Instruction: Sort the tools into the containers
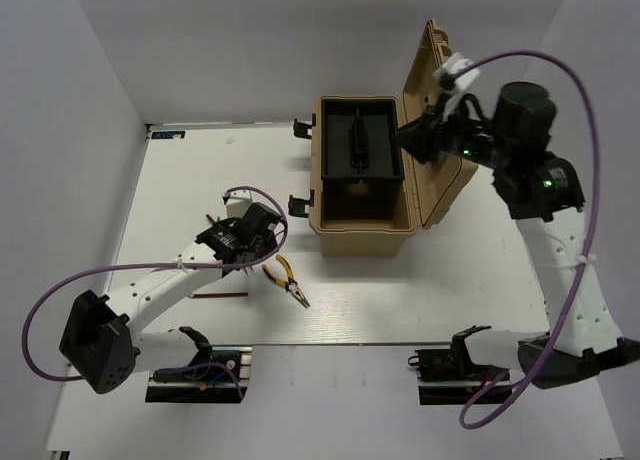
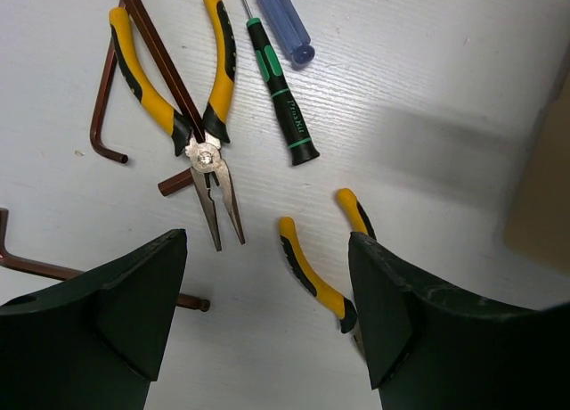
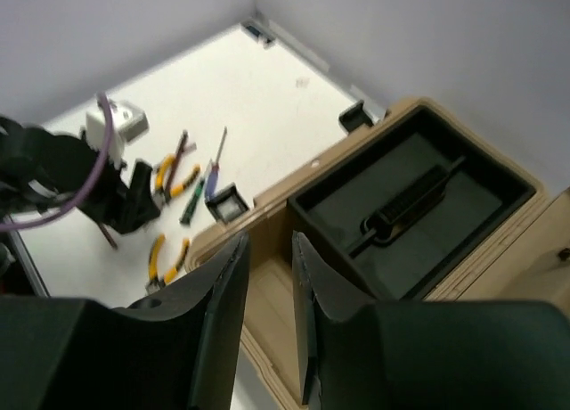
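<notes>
A tan plastic toolbox point(image 1: 362, 242) stands open on the white worktop point(image 1: 200, 180), its ribbed lid point(image 1: 445, 188) raised. To its left lie yellow-and-black-handled pliers point(image 2: 207, 116), a second similar pair point(image 2: 313, 269), a green-and-black screwdriver point(image 2: 280, 94), a blue-handled screwdriver point(image 2: 287, 22) and brown L-shaped hex keys point(image 2: 100, 116).

A: Any writing to read here?

B: One spot only. In the left wrist view, pale lettering runs along the black handle of the green-banded screwdriver point(image 2: 283, 98), which lies just right of the upper pliers point(image 2: 191, 98).

A: What does it say?

B: It's too small to make out, though it looks like a brand name. Nothing else is legible.
</notes>
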